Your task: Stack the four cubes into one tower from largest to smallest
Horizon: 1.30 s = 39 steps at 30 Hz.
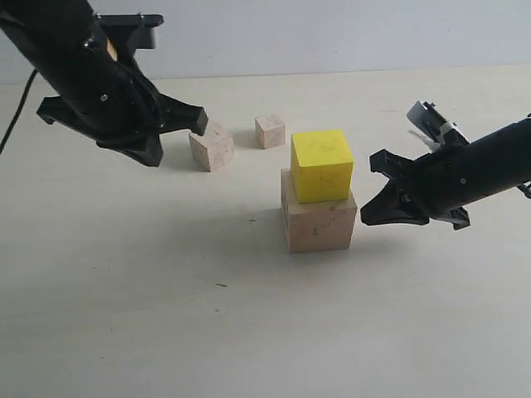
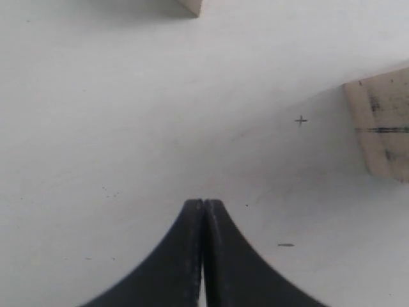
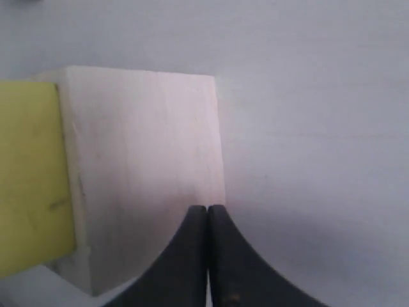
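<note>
The large pale wooden cube [image 1: 319, 225] stands mid-table with the yellow cube [image 1: 322, 164] on top, turned slightly. Behind and to the left lie a small wooden cube [image 1: 211, 148] and the tiniest cube [image 1: 270, 131], both on the table. My left gripper [image 1: 153, 157] hangs shut and empty above the table, left of the small cube. In its wrist view the left gripper [image 2: 203, 202] points at bare table, with the large cube [image 2: 383, 128] at the edge. My right gripper [image 1: 367, 219], shut and empty, sits low beside the large cube's right face. The right wrist view shows the right gripper [image 3: 208, 206] close to the large cube [image 3: 147, 160] and the yellow cube [image 3: 29, 173].
The pale table [image 1: 166, 332] carries only small dark marks, a cross [image 1: 253, 220] and a dash [image 1: 221, 285]. A white wall runs along the table's far edge. A black cable [image 1: 17, 116] hangs at the far left.
</note>
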Tool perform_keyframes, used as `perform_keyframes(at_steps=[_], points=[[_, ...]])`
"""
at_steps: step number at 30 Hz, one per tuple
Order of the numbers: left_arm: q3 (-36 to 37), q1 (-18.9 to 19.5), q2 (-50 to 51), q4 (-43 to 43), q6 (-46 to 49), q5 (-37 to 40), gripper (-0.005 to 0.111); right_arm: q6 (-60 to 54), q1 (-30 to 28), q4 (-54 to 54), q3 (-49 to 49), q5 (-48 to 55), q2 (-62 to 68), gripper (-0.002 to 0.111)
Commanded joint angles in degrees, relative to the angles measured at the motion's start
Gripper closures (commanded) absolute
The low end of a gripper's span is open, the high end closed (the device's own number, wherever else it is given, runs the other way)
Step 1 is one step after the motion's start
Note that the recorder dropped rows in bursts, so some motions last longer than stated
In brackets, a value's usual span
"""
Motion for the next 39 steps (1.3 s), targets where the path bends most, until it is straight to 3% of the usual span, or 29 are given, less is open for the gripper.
perform_keyframes(at_steps=[1, 10, 14, 19, 26, 39], points=[[3.6, 2.6, -4.1, 0.6, -0.6, -3.7, 0.104, -4.8, -0.4, 5.6, -0.2, 4.5, 1.9, 0.108], [11.0, 8.3, -12.7, 1.0, -0.6, -7.6, 0.104, -7.7, -0.2, 10.0, -0.3, 3.7, 2.2, 0.108], [12.2, 8.6, -14.6, 1.6, -0.4, -7.6, 0.104, -7.7, -0.2, 11.0, -0.3, 1.4, 2.7, 0.108], [13.9, 8.6, -15.9, 2.1, -0.4, -8.2, 0.104, -7.9, -0.2, 13.2, -3.7, 9.0, 7.0, 0.108], [13.9, 8.6, -15.9, 2.1, -0.4, -9.2, 0.104, -7.9, -0.2, 15.3, -3.8, 9.8, 7.1, 0.108], [13.9, 8.6, -15.9, 2.1, -0.4, -8.8, 0.104, -7.8, 3.8, 15.8, -6.3, 8.8, 9.1, 0.108]])
